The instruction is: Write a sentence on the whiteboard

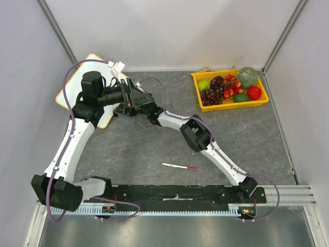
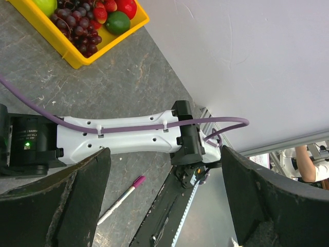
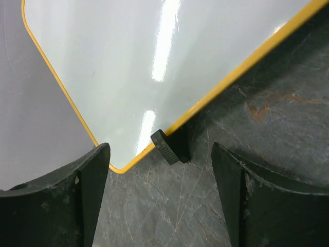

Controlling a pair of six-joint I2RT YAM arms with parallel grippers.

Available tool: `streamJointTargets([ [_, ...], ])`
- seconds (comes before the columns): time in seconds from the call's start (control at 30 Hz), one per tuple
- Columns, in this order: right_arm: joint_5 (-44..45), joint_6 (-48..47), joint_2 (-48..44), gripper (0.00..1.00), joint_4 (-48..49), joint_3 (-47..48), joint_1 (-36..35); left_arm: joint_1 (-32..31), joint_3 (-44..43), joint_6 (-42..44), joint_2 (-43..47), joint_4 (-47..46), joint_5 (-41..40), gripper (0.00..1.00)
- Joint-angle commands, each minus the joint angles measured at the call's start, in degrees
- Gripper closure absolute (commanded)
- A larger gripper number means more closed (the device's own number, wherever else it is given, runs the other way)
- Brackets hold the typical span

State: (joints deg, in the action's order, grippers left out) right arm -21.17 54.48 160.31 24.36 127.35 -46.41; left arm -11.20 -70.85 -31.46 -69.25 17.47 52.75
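Finding the whiteboard (image 1: 66, 93): we see it flat at the far-left corner of the table (image 1: 149, 146).
Clip (image 3: 165, 146): black, on the board's orange rim.
Right gripper (image 3: 160, 154): spread wide, empty, just above that clip.
Left gripper (image 2: 165, 154): spread wide, holding nothing.
Marker (image 1: 179, 166): lying mid-table, well apart.
Fruit tray (image 1: 231, 105): far right.

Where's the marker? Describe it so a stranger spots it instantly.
Start at the black base rail along the near edge. Just beyond its middle, on the grey tabletop, lies the marker. It is the only thin white stick there, with a magenta cap at its right end.
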Motion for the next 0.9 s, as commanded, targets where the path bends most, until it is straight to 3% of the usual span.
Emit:
streamJointTargets([
  [0.0, 0.42, -0.16, 4.31, 0.13, -5.63, 5.36, -0.87, 0.39, 0.36, 1.58, 0.52, -1.3, 0.95, 0.08],
  [0.37, 1.74, -0.43, 8.26, 0.3, -6.61, 10.72, -2.1, 0.39, 0.89, 0.88, -0.44, -2.53, 2.09, 0.08],
  [0.87, 4.2, -0.78, 10.2, 0.43, -8.27, 11.96, -3.6, 0.48, 1.15, 0.79, -0.62, -2.88, 3.41, 0.09],
])
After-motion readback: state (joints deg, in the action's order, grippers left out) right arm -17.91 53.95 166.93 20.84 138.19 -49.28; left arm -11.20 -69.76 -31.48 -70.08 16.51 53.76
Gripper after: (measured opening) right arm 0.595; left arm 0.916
